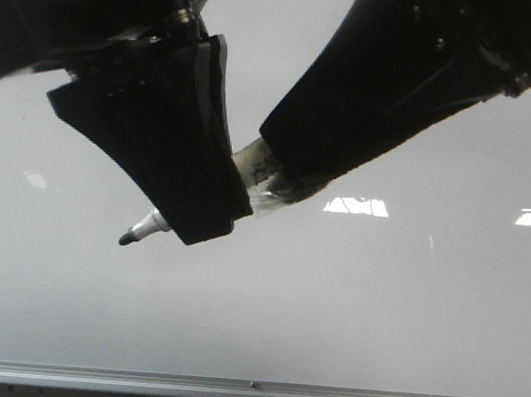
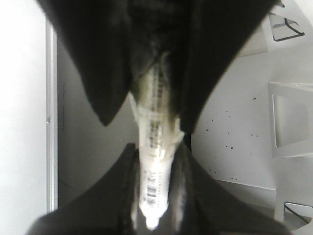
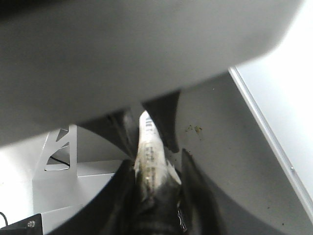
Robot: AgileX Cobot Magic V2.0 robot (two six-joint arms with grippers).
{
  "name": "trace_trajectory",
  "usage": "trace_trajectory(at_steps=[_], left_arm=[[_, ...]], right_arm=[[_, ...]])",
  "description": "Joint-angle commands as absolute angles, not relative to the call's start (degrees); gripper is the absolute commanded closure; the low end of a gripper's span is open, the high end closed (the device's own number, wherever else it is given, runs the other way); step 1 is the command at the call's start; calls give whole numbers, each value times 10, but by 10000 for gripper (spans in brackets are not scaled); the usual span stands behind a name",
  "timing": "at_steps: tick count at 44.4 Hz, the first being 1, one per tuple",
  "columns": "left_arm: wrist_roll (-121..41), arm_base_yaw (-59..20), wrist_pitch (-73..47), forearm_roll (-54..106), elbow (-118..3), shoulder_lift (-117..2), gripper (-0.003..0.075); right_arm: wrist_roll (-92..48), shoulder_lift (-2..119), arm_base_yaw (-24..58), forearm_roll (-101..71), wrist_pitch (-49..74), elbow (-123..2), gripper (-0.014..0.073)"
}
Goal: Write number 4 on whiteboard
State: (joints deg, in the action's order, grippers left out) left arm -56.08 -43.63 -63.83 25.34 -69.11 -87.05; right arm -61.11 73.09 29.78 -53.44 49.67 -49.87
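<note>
Whiteboard (image 1: 349,306) filled the front view, glossy pale grey, silver rail along its near edge; no number 4 was visible on it, so writing judged not yet begun. Marker (image 1: 145,229) was a light, stiff, slick plastic barrel, white with a dark tip pointing left and down, wrapped in tape at mid-body. Left tool (image 1: 196,207) was pinching the barrel near the tip; right tool (image 1: 281,177) was pinching the far end. Best hold judged close to the tip, light pressure on the board
</note>
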Motion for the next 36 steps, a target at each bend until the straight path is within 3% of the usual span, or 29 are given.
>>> trace_trajectory(at_steps=[1,5,12,16,22,28,32,36], left_arm=[[-561,-440,-613,278,-709,-847,697],[-561,-440,-606,278,-709,-847,556],[-559,-440,-587,278,-709,-847,160],[-559,-440,-584,278,-709,-847,41],[-559,-440,-585,278,-709,-847,59],[-559,-440,-585,278,-709,-847,134],[-559,-440,-587,278,-709,-847,238],[-559,-440,-587,278,-709,-847,407]], right_arm=[[-618,719,295,-544,512,-516,699],[-618,717,295,-530,511,-516,699],[-591,696,294,-499,503,-514,699],[-563,675,293,-472,488,-506,699],[-526,639,263,-435,479,-483,699],[-499,597,185,-399,480,-465,699],[-487,569,118,-400,475,-461,699],[-474,552,67,-401,465,-461,699]])
